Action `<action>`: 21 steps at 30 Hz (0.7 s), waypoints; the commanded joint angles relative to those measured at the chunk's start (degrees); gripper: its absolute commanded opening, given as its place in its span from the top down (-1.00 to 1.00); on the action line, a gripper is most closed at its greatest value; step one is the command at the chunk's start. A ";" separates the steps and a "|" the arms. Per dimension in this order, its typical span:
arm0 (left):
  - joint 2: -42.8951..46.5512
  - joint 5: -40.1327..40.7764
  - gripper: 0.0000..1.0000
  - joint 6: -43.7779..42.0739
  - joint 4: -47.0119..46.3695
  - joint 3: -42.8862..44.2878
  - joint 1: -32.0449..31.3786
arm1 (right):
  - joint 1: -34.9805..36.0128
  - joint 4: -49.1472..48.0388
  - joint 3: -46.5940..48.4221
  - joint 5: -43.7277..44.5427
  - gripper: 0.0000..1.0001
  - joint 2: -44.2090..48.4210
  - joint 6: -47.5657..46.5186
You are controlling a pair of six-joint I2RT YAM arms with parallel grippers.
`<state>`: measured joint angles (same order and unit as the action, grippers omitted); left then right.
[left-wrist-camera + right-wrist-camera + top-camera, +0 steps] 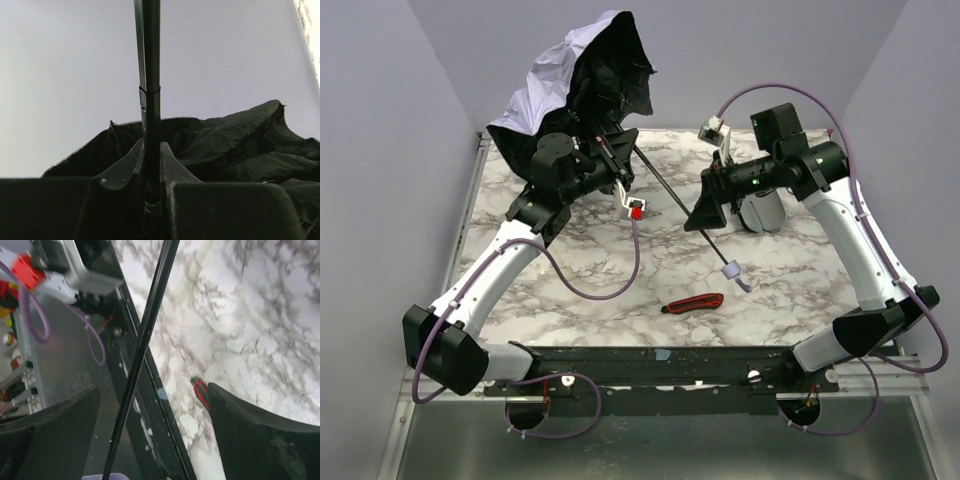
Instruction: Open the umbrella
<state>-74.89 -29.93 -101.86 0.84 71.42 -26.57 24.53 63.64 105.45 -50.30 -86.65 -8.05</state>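
The umbrella's canopy, pale lilac outside and black inside, hangs half spread at the back left, raised off the table. Its thin black shaft slants down to the pale knob handle near the table's middle. My left gripper is shut on the shaft close to the canopy. In the left wrist view the fingers pinch the shaft, with the black canopy behind. My right gripper is open around the lower shaft. In the right wrist view the shaft passes between its spread fingers without touching them.
A red-and-black utility knife lies on the marble table near the front; it also shows in the right wrist view, half behind the right finger. A grey object sits partly hidden under the right arm. Walls close in at the left, right and back.
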 commanded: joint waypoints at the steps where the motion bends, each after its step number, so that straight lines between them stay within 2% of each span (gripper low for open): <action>1: -0.07 1.87 1.00 -3.25 -9.10 -0.01 1.02 | 3.91 10.28 -3.20 5.30 -0.69 0.45 -4.17; 5: -0.34 2.02 1.00 -3.46 -11.18 -0.80 1.84 | 5.34 10.98 -5.67 7.35 -0.30 0.46 -3.92; 8: -0.51 2.46 1.00 -4.16 -12.88 -1.78 2.37 | 5.30 10.19 -6.66 7.59 0.10 0.18 -2.24; 11: -0.68 3.01 1.00 -4.40 -14.23 -2.50 2.79 | 5.35 9.62 -6.67 6.37 0.42 -0.13 -1.42; 14: -1.17 3.77 1.00 -4.16 -15.97 -3.05 3.23 | 5.35 9.14 -6.19 4.46 0.89 -0.44 -0.93; 15: -1.50 4.18 1.00 -4.01 -16.84 -3.33 3.40 | 5.29 9.13 -5.93 3.49 0.99 -0.41 -1.18; 17: -2.07 4.95 1.00 -3.47 -19.68 -4.23 3.85 | 5.30 8.99 -5.79 1.83 0.99 -0.14 -1.63; 21: -3.68 6.29 0.78 -2.25 -25.26 -5.89 4.87 | 5.34 8.26 -5.82 1.07 0.99 0.60 -0.99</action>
<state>-76.82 -27.42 -103.44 -13.47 66.89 -23.31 29.19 72.01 98.96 -44.69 -86.96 -7.94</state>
